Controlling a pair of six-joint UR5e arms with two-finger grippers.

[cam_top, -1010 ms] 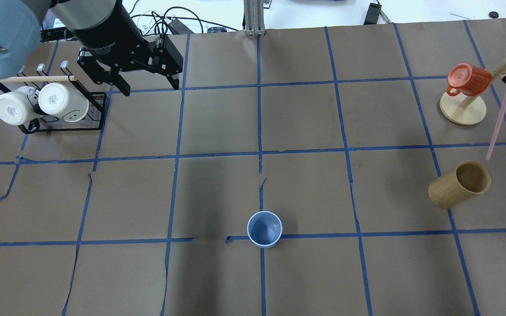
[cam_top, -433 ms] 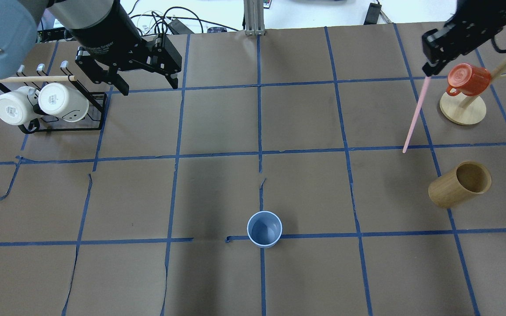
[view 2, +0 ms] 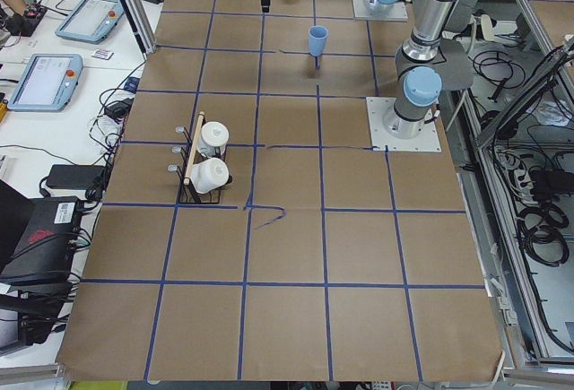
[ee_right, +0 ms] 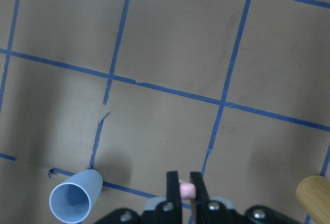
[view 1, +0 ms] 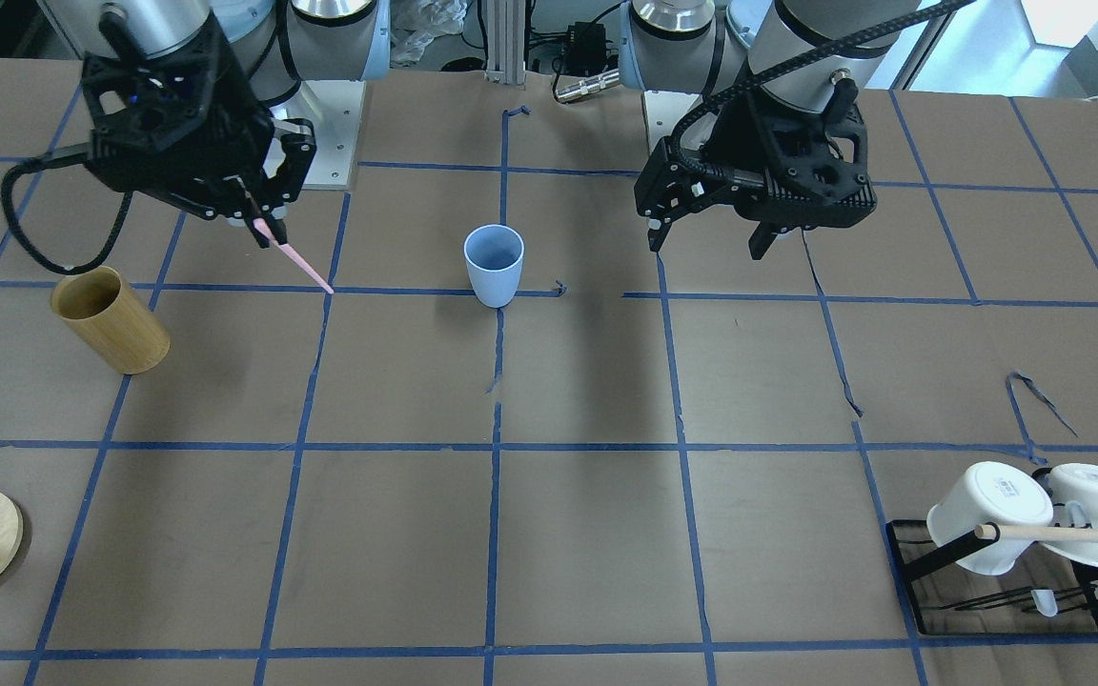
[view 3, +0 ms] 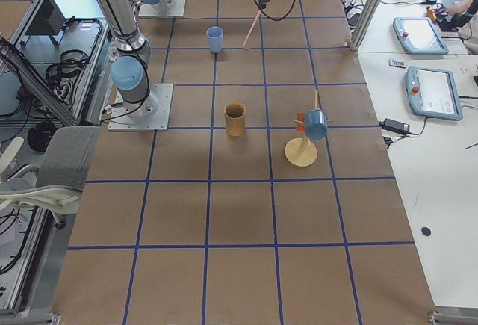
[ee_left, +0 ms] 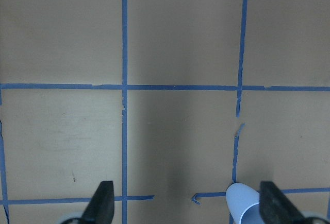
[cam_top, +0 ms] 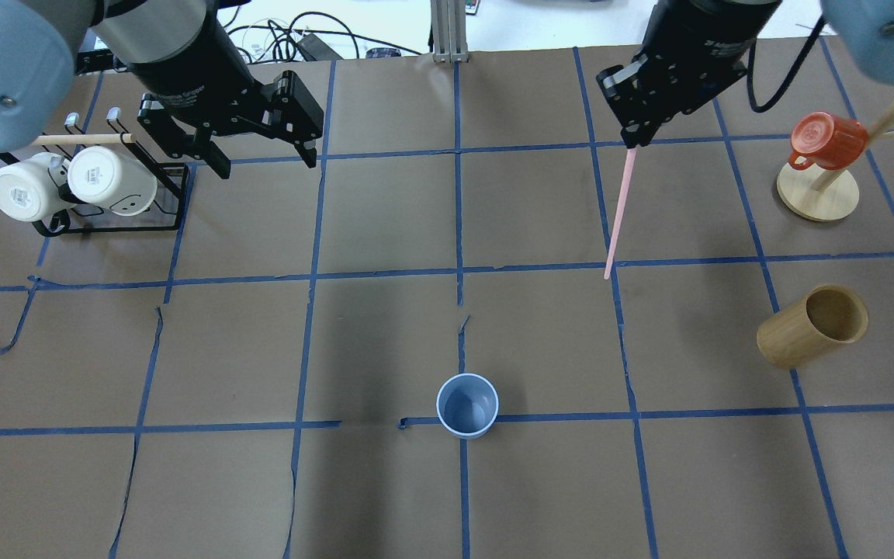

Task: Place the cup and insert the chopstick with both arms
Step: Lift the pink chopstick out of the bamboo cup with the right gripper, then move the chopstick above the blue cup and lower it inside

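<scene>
Overhead cam: behind robot (cam_top: 168, 46), looks forward and down, most of worktop (cam_top: 385, 217) in frame. Front-facing cam: opposite side, faces robot, steep down. Two side cams: high, far off, one at each worktop end, looking along it. Wrist cams: close, pointing down at worktop. Blue cup (cam_top: 467, 405) shows in all six views.

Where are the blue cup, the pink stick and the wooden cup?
blue cup (cam_top: 467, 406), overhead view, inner wall below its rim.
pink stick (cam_top: 619, 214), overhead view, mid-shaft.
wooden cup (cam_top: 792, 341), overhead view, outer side wall.
</scene>
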